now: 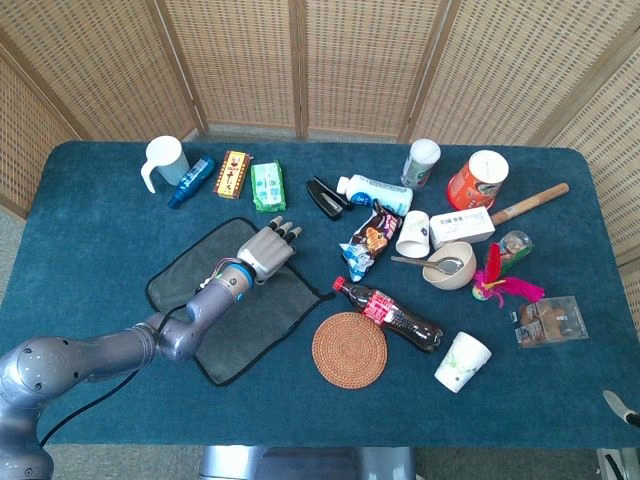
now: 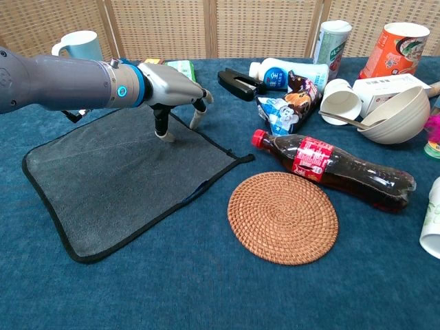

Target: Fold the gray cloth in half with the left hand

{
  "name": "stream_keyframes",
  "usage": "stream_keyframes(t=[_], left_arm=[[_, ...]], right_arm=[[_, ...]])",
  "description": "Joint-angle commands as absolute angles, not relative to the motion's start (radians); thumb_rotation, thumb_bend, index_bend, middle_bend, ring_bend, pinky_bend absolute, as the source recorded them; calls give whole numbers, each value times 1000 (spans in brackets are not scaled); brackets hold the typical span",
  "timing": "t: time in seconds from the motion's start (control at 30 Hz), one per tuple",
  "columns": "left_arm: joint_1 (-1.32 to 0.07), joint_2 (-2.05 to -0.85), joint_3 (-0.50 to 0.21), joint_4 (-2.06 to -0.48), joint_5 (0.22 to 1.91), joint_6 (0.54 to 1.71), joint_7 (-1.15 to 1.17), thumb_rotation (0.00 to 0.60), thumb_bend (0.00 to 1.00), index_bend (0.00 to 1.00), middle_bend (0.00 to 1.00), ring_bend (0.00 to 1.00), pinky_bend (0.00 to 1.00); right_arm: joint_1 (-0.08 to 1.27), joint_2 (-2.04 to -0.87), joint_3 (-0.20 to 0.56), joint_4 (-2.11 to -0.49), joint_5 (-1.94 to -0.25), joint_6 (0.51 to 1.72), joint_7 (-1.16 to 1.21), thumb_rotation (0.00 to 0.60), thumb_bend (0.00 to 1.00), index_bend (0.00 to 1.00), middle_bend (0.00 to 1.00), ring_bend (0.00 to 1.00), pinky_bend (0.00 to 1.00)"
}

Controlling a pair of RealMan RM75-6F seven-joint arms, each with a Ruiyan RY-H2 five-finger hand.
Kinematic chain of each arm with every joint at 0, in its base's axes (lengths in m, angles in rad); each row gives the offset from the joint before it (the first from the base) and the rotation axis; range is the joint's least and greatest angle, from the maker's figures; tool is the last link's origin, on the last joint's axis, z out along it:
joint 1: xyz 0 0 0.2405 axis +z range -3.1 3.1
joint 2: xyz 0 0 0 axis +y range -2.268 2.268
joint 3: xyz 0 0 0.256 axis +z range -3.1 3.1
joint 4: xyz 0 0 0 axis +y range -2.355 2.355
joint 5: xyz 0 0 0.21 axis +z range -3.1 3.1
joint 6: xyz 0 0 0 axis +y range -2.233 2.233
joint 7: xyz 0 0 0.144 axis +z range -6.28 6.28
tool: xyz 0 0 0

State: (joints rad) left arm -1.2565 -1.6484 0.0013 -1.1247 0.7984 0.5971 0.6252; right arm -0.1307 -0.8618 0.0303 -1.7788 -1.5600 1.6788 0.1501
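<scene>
Under the left robot hand (image 2: 170,88), flat gray cloth (image 2: 124,179).

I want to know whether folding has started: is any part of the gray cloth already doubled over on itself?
No, the gray cloth lies spread flat in one layer on the table, with the left hand at its far edge.

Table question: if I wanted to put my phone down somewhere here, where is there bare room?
The near strip of table in front of the gray cloth and woven coaster is bare, as is the left end below the white mug. The stretch from the cola bottle rightward to the orange canister is crowded.
</scene>
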Motion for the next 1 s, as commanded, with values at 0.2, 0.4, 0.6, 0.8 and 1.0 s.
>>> stream_keyframes(t=[0.2,0.4,0.6,0.8,1.0], left_arm=[[-1256,-1631,2,-1142,786,595,627,600,353,425,0,0,93],[-1254,-1624,6,-1148,778,601,633,600,354,432,0,0,95],[-1259,-1631,10,-1138,766,603,646,600,360,439,0,0,97],[-1264,-1642,8,-1125,757,610,658,600,396,455,0,0,98],[-1261,-1654,10,-1116,762,621,665,600,395,516,0,0,113]], right_arm=[[-131,-861,29,-1779,-1562,1679,152,600,0,34,0,0,0],[-130,-861,28,-1779,-1564,1677,151,600,0,34,0,0,0],[-129,-862,28,-1780,-1562,1674,148,600,0,34,0,0,0],[-127,-861,28,-1779,-1558,1669,152,600,0,34,0,0,0],[-126,-860,28,-1779,-1558,1667,155,600,0,34,0,0,0]])
